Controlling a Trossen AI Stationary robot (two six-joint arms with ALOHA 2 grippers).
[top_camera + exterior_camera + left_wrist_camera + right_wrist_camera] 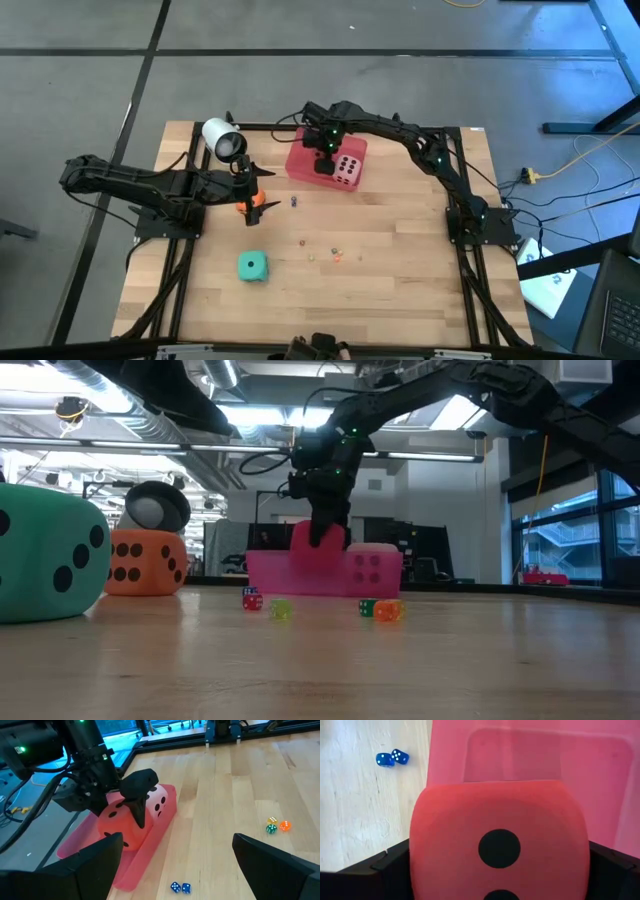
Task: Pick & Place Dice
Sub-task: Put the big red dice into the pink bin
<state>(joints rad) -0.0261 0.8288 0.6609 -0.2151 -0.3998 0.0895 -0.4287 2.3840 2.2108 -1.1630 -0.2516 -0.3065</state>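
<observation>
My right gripper (325,162) stands over the flat pink tray (300,166) at the table's far side, wide open around the red die (500,840). A pale pink die (349,169) sits in the tray beside it. Near the table's left, my left gripper (177,840) waits open with nothing between its fingers. It hangs over the orange die (256,201), which rests on the wood. The teal-green die (252,266) rests on the table nearer the front edge. My right gripper spans the red die across two opposite faces (420,855), one finger (390,867) on each side. The fingers come from above, pointing steeply down. The die sits upright between the open fingers over the tray's floor (545,755); whether its underside touches the tray I cannot tell.
Several tiny coloured dice lie loose mid-table, two blue ones (392,757) beside the tray and others (380,608) toward the right. A white round object (222,138) stands at the far left. Bare wood lies between the teal-green die and the right arm's base.
</observation>
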